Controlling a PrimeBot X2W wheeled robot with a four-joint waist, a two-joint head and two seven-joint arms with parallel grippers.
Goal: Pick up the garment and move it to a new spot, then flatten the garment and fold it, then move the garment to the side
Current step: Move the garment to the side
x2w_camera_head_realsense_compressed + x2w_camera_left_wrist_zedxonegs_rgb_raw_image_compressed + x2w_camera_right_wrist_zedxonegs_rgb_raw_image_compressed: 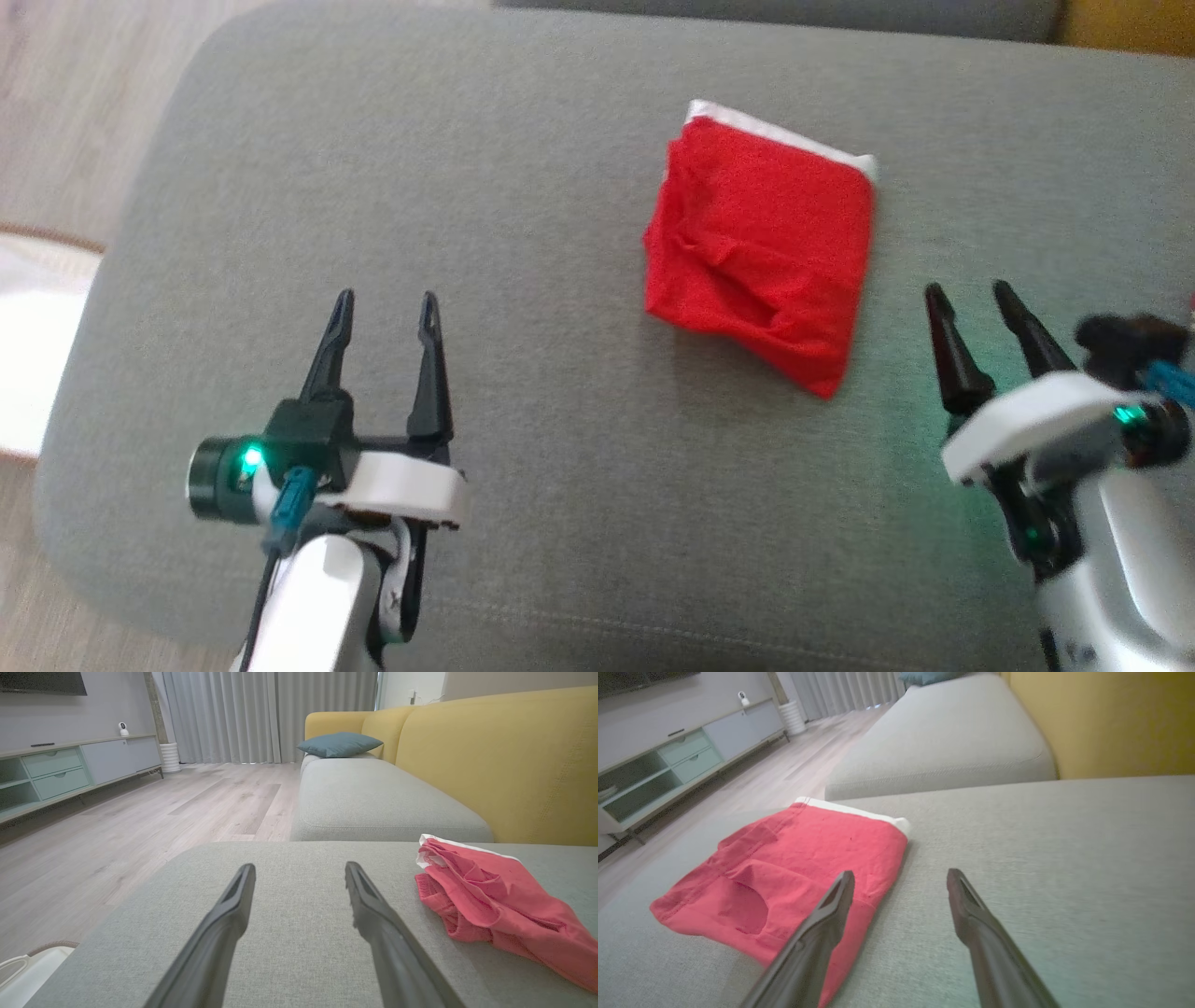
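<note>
A red garment [761, 252] with a white waistband lies folded into a rough square on the grey sofa cushion [523, 187], right of centre. It appears at the right in the left wrist view [490, 905] and at the left in the right wrist view [794, 872]. My left gripper [386, 312] hovers open over bare cushion, well to the garment's left. My right gripper [969, 297] is open too, just off the garment's near right corner. Neither touches the cloth. Both pairs of fingers [224, 924] [971, 914] hold nothing.
The cushion's rounded left edge drops to a pale wood floor [65, 103]. A white rounded object [37, 345] sits on the floor at the left. A yellow sofa back [504, 760] rises behind, with a teal pillow [338, 744] on the neighbouring seat and a TV cabinet [56, 770] across the room.
</note>
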